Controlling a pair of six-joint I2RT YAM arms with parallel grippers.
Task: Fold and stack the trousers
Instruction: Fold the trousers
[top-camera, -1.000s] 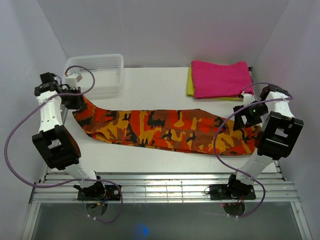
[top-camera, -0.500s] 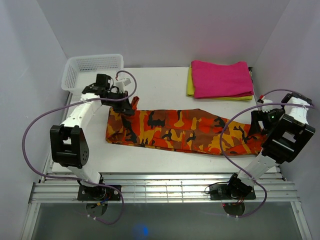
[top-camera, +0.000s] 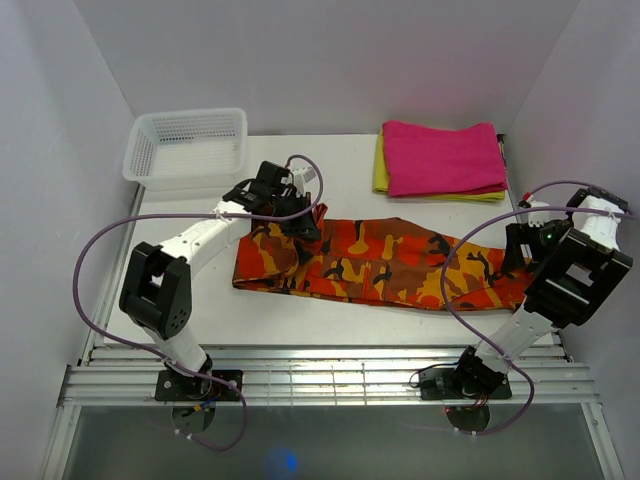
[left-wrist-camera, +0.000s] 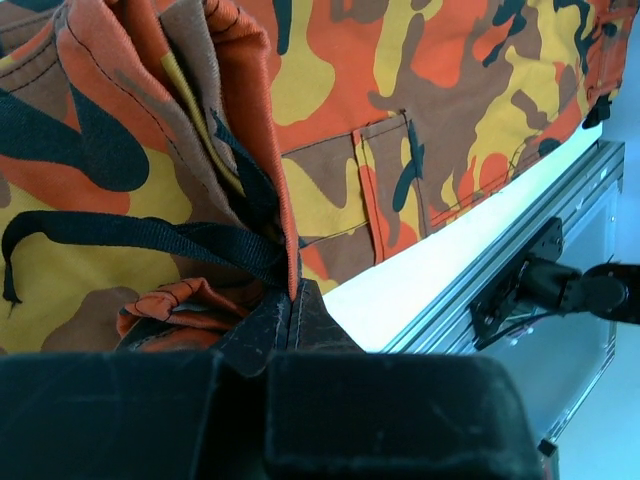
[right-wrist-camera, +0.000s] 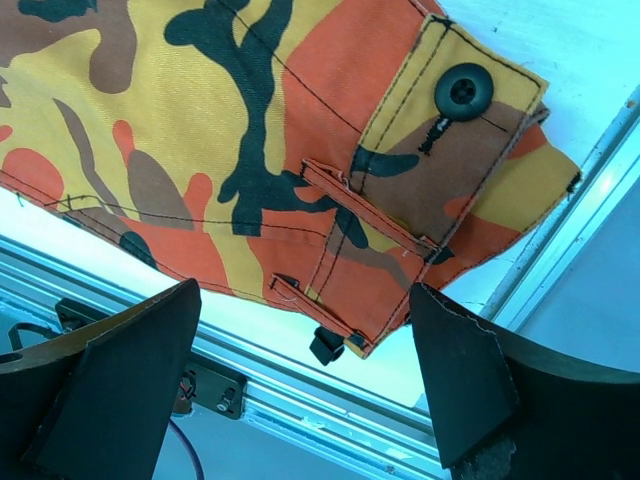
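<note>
**Leg end in the left end effector, waist under the right one**

The left end effector (left-wrist-camera: 290, 305) is closed tight, with no gap between its pads. It pinches a bunched edge of the trousers (top-camera: 400, 265) together with a black strap. The cloth it holds is doubled back over the part below, so there is a fold just to its outer side and the rest of the garment runs away from it toward the other arm.

The trousers lie flat on the desk (top-camera: 330, 170), with their long axis running from one arm to the other. From the left end effector, the unfolded length lies to its right. The waistband (right-wrist-camera: 400, 240), with its black button (right-wrist-camera: 463, 90), is the far end, well apart from this grasp.

The right end effector (right-wrist-camera: 300, 300) is spread wide and holds nothing. It hangs above the waistband corner, which shows between its two pads and is not touching either. It is much the nearer of the two to the waist.

My reading is that the next move depends on this line: the held end has to travel along the long axis toward the waist. The right side is placed to pin or take that end. The folded pink cloth (top-camera: 440, 155) lies beyond the right end effector, on its far side.
</note>
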